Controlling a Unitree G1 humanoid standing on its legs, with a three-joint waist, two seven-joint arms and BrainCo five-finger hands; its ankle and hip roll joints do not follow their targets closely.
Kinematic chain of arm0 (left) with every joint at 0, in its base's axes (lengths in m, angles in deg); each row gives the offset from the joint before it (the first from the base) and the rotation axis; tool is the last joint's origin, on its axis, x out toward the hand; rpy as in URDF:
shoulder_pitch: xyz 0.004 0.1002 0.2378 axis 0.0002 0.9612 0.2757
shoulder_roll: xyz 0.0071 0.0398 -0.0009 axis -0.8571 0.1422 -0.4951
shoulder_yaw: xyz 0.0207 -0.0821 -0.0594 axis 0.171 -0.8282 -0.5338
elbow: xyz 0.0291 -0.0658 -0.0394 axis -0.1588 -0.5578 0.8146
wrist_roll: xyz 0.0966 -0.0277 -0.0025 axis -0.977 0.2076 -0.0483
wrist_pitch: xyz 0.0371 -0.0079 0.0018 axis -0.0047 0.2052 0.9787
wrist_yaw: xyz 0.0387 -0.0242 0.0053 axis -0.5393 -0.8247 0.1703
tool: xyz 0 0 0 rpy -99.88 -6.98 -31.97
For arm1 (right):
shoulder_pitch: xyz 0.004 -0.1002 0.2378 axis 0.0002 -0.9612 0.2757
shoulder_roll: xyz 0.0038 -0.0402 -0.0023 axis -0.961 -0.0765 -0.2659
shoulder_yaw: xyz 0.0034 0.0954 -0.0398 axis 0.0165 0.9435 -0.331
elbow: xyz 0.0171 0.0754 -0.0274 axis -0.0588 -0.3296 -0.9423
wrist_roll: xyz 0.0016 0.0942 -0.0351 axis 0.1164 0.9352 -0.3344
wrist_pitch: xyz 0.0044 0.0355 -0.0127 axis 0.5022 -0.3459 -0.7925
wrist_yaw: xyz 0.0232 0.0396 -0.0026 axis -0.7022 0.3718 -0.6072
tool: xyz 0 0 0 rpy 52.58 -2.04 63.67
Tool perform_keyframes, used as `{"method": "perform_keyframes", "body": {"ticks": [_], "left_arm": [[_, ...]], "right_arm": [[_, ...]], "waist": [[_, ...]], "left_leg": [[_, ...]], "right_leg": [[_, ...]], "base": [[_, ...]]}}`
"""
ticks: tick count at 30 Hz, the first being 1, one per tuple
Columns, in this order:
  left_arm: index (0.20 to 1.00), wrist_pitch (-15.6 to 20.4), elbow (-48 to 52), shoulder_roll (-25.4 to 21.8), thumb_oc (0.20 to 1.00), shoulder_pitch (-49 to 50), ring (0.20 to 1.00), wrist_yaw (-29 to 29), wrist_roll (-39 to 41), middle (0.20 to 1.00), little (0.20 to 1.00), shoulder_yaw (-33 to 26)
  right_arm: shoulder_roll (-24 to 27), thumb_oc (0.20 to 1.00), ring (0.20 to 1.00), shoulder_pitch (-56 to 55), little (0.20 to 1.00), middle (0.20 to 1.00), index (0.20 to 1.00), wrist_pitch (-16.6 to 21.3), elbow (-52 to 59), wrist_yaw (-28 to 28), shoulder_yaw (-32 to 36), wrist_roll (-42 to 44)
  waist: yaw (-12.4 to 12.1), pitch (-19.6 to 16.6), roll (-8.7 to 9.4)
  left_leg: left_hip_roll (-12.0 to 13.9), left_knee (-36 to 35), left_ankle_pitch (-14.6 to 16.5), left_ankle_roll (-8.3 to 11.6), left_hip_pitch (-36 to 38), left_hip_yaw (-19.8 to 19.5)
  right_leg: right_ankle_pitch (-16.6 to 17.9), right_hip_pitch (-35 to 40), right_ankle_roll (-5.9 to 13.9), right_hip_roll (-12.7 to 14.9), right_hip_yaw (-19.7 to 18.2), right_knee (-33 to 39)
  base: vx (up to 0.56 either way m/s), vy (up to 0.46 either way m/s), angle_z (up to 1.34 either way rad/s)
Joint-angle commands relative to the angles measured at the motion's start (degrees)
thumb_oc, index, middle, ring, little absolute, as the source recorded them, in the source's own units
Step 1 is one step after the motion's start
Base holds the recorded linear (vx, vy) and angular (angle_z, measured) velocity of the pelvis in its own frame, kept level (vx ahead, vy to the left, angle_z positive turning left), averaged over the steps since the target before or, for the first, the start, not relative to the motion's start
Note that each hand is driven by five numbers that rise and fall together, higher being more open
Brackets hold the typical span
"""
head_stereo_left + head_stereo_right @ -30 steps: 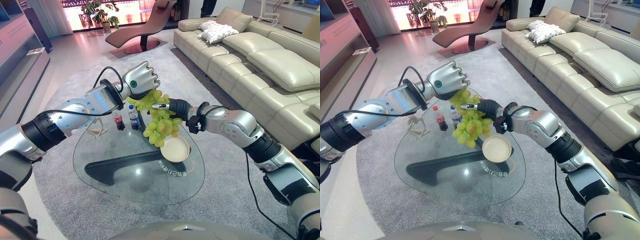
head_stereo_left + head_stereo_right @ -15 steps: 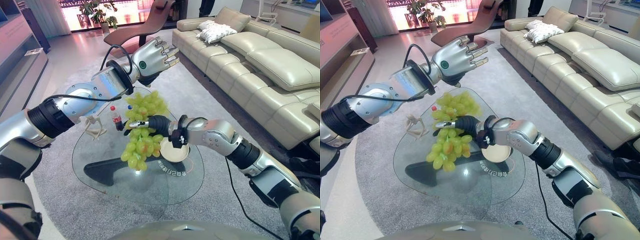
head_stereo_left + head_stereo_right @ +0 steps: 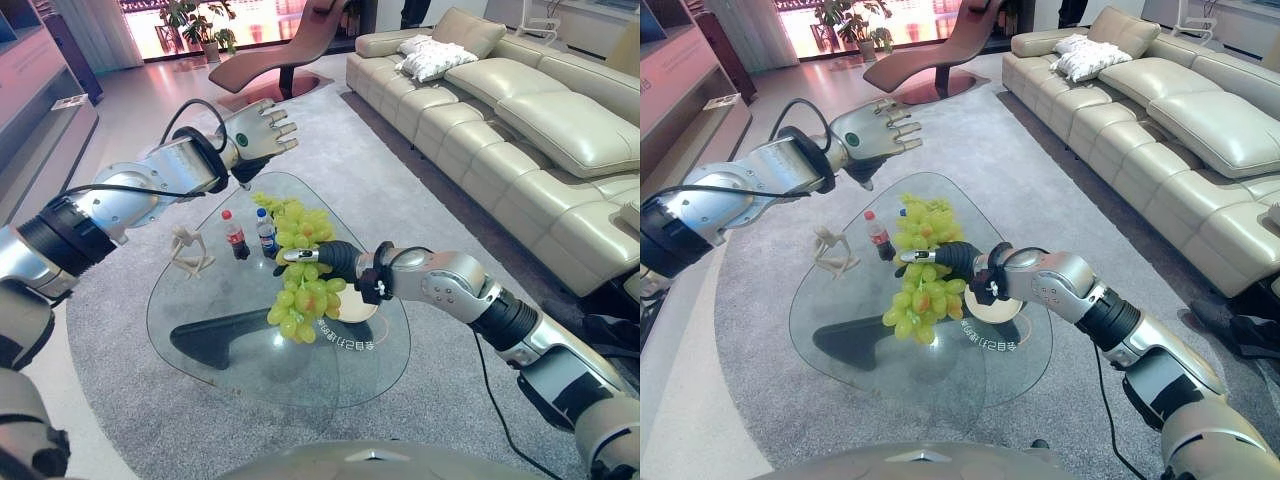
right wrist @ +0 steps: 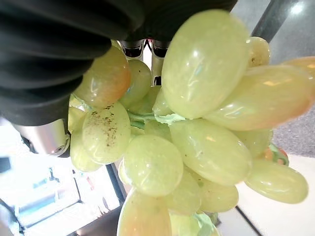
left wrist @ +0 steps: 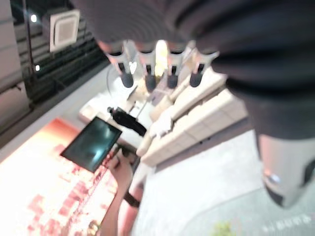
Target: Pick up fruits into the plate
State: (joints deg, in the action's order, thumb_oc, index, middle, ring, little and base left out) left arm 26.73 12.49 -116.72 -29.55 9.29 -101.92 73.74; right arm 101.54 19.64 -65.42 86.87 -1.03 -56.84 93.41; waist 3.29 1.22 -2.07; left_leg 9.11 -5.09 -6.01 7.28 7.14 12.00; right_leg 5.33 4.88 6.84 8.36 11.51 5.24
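while the rounded triangular glass worktop (image 3: 230, 345) stands on a pale grey rug (image 3: 130, 400) in a living room, a cream leather sofa (image 3: 540, 110) runs along the robot's right side and a dark lounge chair (image 3: 270, 60) sits further off near bright windows. on the glass, toward its far side, stand two small bottles (image 3: 250, 235) close together, and a small pale figurine (image 3: 188, 252) stands near the worktop's left edge. the plate (image 3: 992, 308) lies toward the right edge of the glass, partly covered by the right arm. the right robot hand (image 3: 325, 260) is clamped on the grapes (image 3: 303, 290), a large green bunch, gripping it in its upper part so that the lower grapes hang above the glass just left of the plate; the right wrist view shows the fruit (image 4: 197, 123) pressed close against the dark cover. the left robot hand (image 3: 262, 130) is raised above the far edge of the worktop, fingers (image 5: 147, 81) straight and spread apart, holding nothing. the near half of the glass is bare, with a dark base (image 3: 230, 335) showing beneath it, and rug lies open all round the worktop's rim.
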Motion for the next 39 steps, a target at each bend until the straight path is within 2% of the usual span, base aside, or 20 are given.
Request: {"method": "perform_keyframes", "body": {"ticks": [1,6,9,14,15,17,20,22,25,27,30,35,39], "left_arm": [[1.000,-4.57,-4.59,-5.92,1.000,0.36,1.000,-4.42,3.18,1.000,1.000,-5.98],[1.000,-5.97,-6.15,-6.81,1.000,14.29,1.000,-8.76,7.99,1.000,1.000,-17.04],[1.000,-5.84,-7.69,-5.61,1.000,24.67,1.000,-11.44,10.71,1.000,1.000,-25.26],[1.000,-7.55,-8.66,0.10,1.000,40.08,1.000,-11.65,17.46,1.000,1.000,-35.82],[1.000,-9.23,-9.48,3.52,1.000,43.84,1.000,-12.07,20.38,1.000,1.000,-38.07],[1.000,-10.83,-11.19,7.18,1.000,46.65,1.000,-12.01,23.70,1.000,1.000,-39.22],[1.000,-15.63,-17.23,16.22,1.000,50.79,1.000,-13.14,34.93,1.000,1.000,-40.08],[1.000,-15.05,-22.76,20.74,1.000,52.71,1.000,-15.21,39.27,1.000,1.000,-40.41],[1.000,-13.56,-29.07,25.59,1.000,53.90,1.000,-15.80,41.36,1.000,1.000,-40.93],[1.000,-12.41,-34.50,28.96,1.000,54.08,1.000,-17.92,43.20,1.000,1.000,-41.01],[1.000,-10.18,-43.31,33.24,1.000,52.25,1.000,-21.00,45.03,1.000,1.000,-40.79],[1.000,-8.79,-47.55,34.38,1.000,51.21,1.000,-23.59,44.62,1.000,1.000,-39.60],[1.000,-7.23,-49.25,34.34,1.000,50.33,1.000,-25.28,45.90,1.000,1.000,-38.97]], "right_arm": [[1.14,0.200,0.200,0.84,0.200,0.200,0.200,5.58,3.25,-0.02,7.66,2.66],[3.29,0.200,0.200,-7.02,0.200,0.200,0.200,7.88,1.20,-0.99,14.56,-1.24],[3.73,0.200,0.200,-11.79,0.200,0.200,0.200,9.81,-1.03,-1.71,18.88,-4.96],[3.79,0.200,0.200,-19.50,0.200,0.200,0.200,13.97,-5.32,-2.97,24.41,-12.25],[3.42,0.200,0.200,-21.69,0.200,0.200,0.200,15.24,-6.83,-2.99,25.92,-14.49],[2.87,0.200,0.200,-23.26,0.200,0.200,0.200,17.44,-9.02,-2.44,26.63,-18.94],[1.78,0.200,0.200,-24.75,0.200,0.200,0.200,21.74,-14.49,0.87,27.35,-27.99],[1.77,0.200,0.200,-24.17,0.200,0.200,0.200,24.68,-18.05,2.23,27.30,-33.33],[2.33,0.200,0.200,-22.77,0.200,0.200,0.200,27.10,-21.86,3.71,27.10,-38.98],[2.97,0.200,0.200,-20.47,0.200,0.200,0.200,27.33,-25.06,5.51,26.36,-41.59],[5.67,0.200,0.200,-13.88,0.200,0.200,0.200,30.03,-31.07,9.50,22.83,-55.79],[6.64,0.200,0.200,-8.08,0.200,0.200,0.200,29.27,-38.23,12.11,19.56,-60.26],[7.57,0.200,0.200,-4.10,0.200,0.200,0.200,31.33,-44.68,14.11,18.42,-64.14]], "waist": [[-1.43,2.28,2.15],[-1.82,3.09,2.29],[-2.09,3.90,2.29],[-2.26,4.96,2.36],[-2.50,5.54,2.57],[-2.58,6.07,2.66],[-3.02,7.60,2.84],[-3.49,8.73,3.04],[-4.13,9.87,3.26],[-4.72,11.00,3.54],[-5.94,13.56,4.25],[-6.98,16.11,4.53],[-8.19,19.09,3.67]], "left_leg": [[0.26,1.44,4.59,-0.51,-0.98,-1.11],[0.07,1.26,4.56,-0.69,-1.44,-1.61],[-0.11,1.22,4.58,-0.78,-1.85,-1.90],[-0.42,1.07,4.74,-1.01,-2.10,-2.34],[-0.56,1.10,4.77,-1.12,-2.38,-2.55],[-0.72,1.09,4.79,-1.19,-2.71,-2.71],[-1.05,1.04,4.73,-1.46,-3.39,-3.19],[-1.20,1.02,4.68,-1.58,-4.06,-3.45],[-1.35,0.95,4.63,-1.68,-4.70,-3.76],[-1.44,1.08,4.55,-1.72,-5.55,-4.06],[-1.75,1.42,4.55,-1.93,-7.57,-4.81],[-2.20,1.58,4.46,-2.15,-9.60,-5.84],[-3.15,2.42,4.33,-2.42,-12.55,-6.85]], "right_leg": [[-5.10,2.38,1.65,1.75,2.02,-3.03],[-5.11,2.04,1.54,1.53,1.97,-2.81],[-5.05,1.74,1.48,1.46,2.11,-2.63],[-4.85,1.58,1.51,1.38,2.42,-2.11],[-4.74,1.29,1.50,1.36,2.37,-2.00],[-4.57,0.94,1.57,1.34,2.41,-1.88],[-4.42,0.11,1.51,1.11,2.38,-2.00],[-4.41,-0.50,1.43,1.00,2.51,-2.16],[-4.40,-1.02,1.31,0.86,2.68,-2.29],[-4.47,-1.72,1.22,0.80,2.70,-2.62],[-4.57,-3.40,1.07,0.59,2.58,-3.24],[-4.90,-5.34,0.67,0.08,2.49,-4.29],[-5.20,-7.82,0.23,-0.07,2.94,-5.66]], "base": [[0.00,0.000,0.00],[0.00,-0.002,0.01],[-0.02,-0.007,0.02],[0.00,0.000,0.00],[-0.03,-0.025,0.02],[-0.05,-0.028,0.05],[-0.07,-0.025,0.02],[-0.10,-0.022,0.02],[-0.07,-0.017,0.01],[-0.09,-0.026,0.06],[-0.12,-0.051,0.07],[-0.06,-0.029,0.07],[-0.06,0.002,0.14]]}}
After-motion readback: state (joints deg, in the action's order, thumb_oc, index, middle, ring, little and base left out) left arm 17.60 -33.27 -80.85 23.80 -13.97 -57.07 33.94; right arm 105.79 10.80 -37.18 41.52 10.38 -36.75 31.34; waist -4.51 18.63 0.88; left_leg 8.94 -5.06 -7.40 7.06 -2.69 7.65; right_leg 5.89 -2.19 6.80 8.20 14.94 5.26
